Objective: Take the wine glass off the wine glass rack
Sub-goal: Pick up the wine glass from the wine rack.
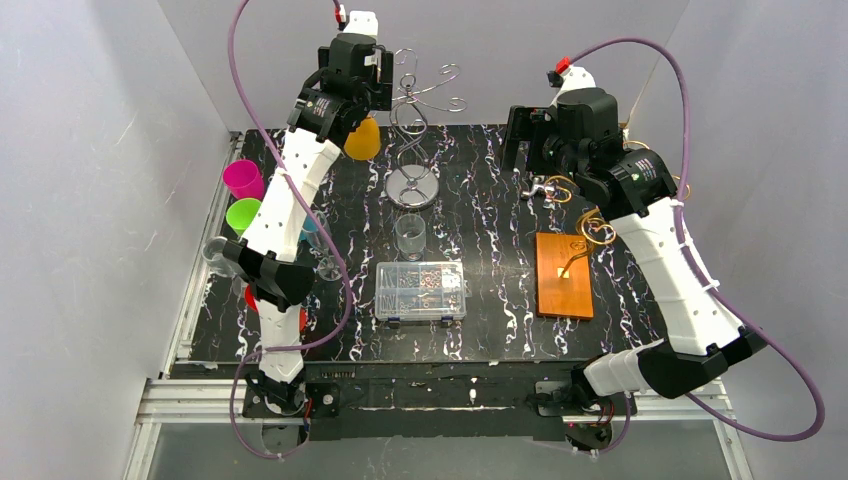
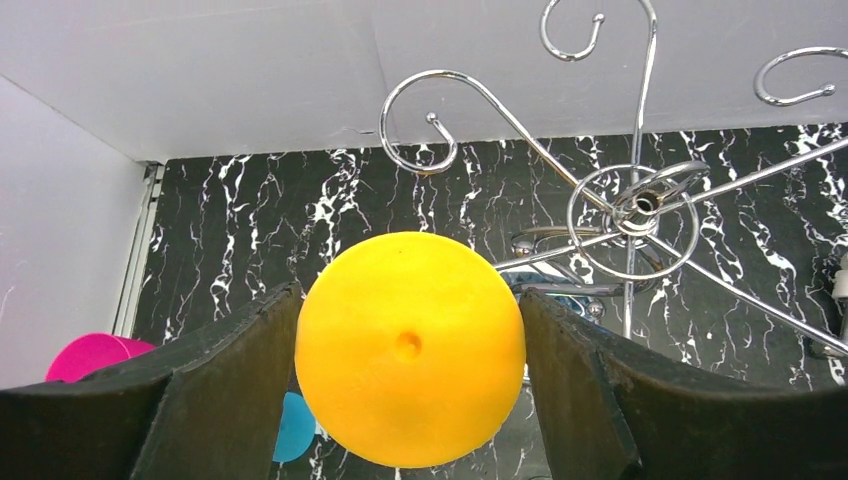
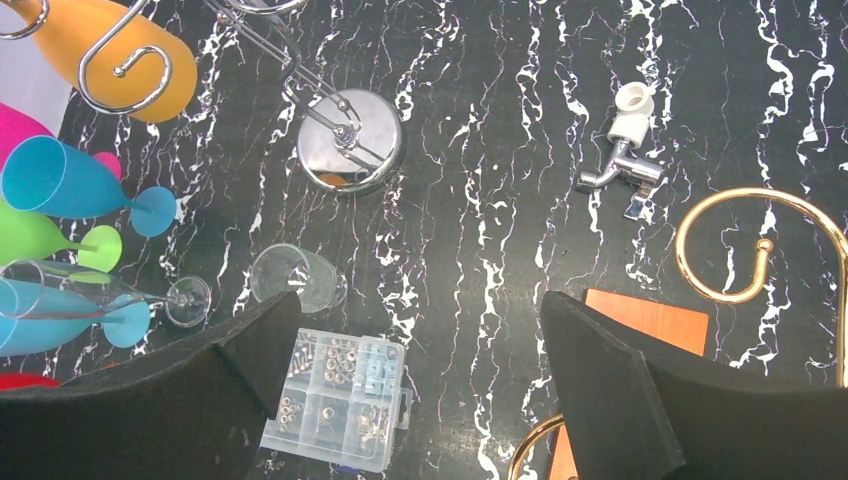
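The chrome wine glass rack (image 1: 413,110) stands at the back centre on a round base (image 3: 350,140). My left gripper (image 1: 352,100) is shut on the orange-yellow wine glass (image 1: 362,138), held up high just left of the rack. In the left wrist view the glass's round end with a small dimple (image 2: 410,345) sits between both fingers (image 2: 235,370), and the nearest curled hook (image 2: 430,125) is apart from it. The right wrist view shows the glass (image 3: 150,70) behind a hook. My right gripper (image 1: 528,168) is open and empty, high above the table (image 3: 420,300).
Pink (image 1: 243,180) and green (image 1: 243,214) glasses lie at the left edge, with blue (image 3: 60,178) and clear ones (image 3: 90,290). A clear tumbler (image 1: 410,236), a parts box (image 1: 421,290), a tap fitting (image 1: 541,187) and a wooden board with gold hooks (image 1: 564,274) are also on the table.
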